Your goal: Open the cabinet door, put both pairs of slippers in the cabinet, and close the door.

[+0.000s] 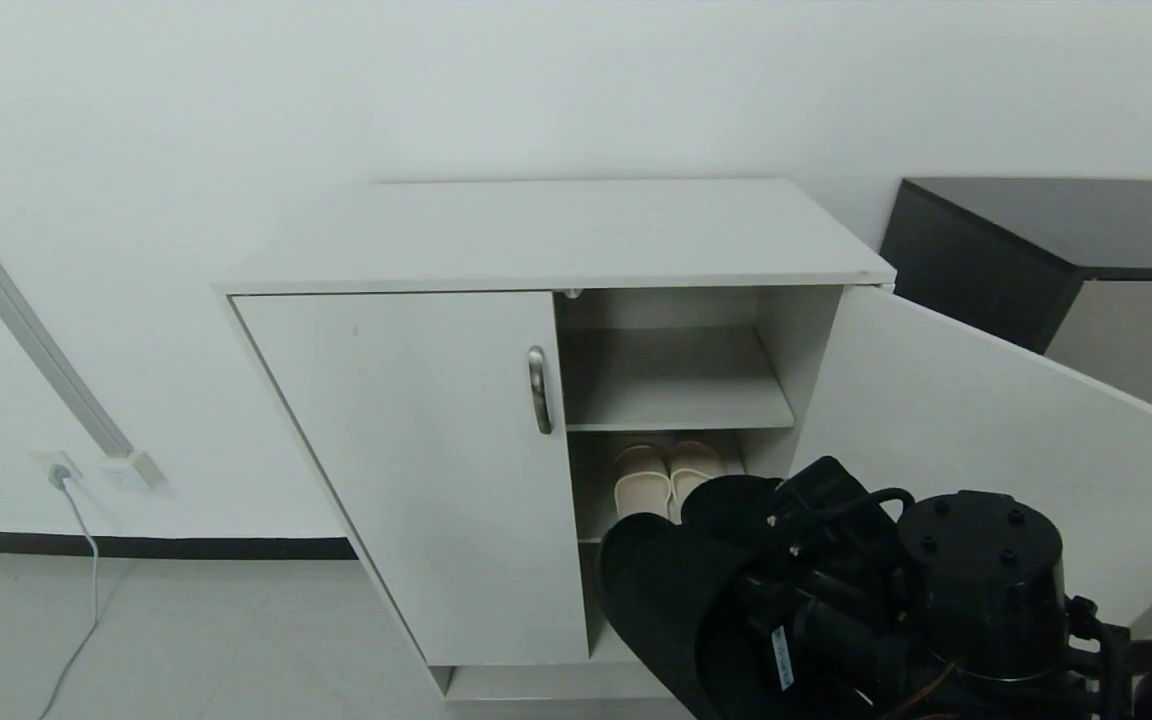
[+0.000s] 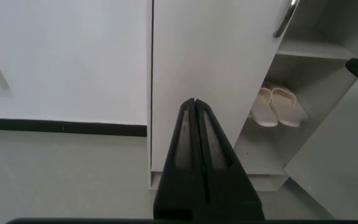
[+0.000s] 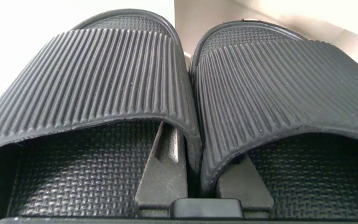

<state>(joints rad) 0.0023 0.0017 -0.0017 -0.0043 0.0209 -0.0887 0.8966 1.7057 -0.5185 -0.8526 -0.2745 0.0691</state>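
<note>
Hanging side by side at the lower middle of the head view, the black slippers (image 1: 671,600) point toes-first, long axes parallel, toward the cabinet (image 1: 556,235) and its open right half (pale slippers (image 1: 666,478) lie lengthwise on a shelf inside). The right gripper (image 3: 197,177) pinches their inner walls. The left gripper (image 2: 195,124), fingers pressed together, faces the closed left door (image 1: 416,450).

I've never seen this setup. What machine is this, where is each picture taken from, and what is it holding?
It is a two-armed robot on wheels. The wide picture comes from its head camera; the other two come from cameras on its wrists. Before it stands a white cabinet, its right door open and its left door shut. A pair of cream slippers lies on a shelf inside. The right pincer grips the black slippers side by side; the left pincer is shut and empty.
</note>
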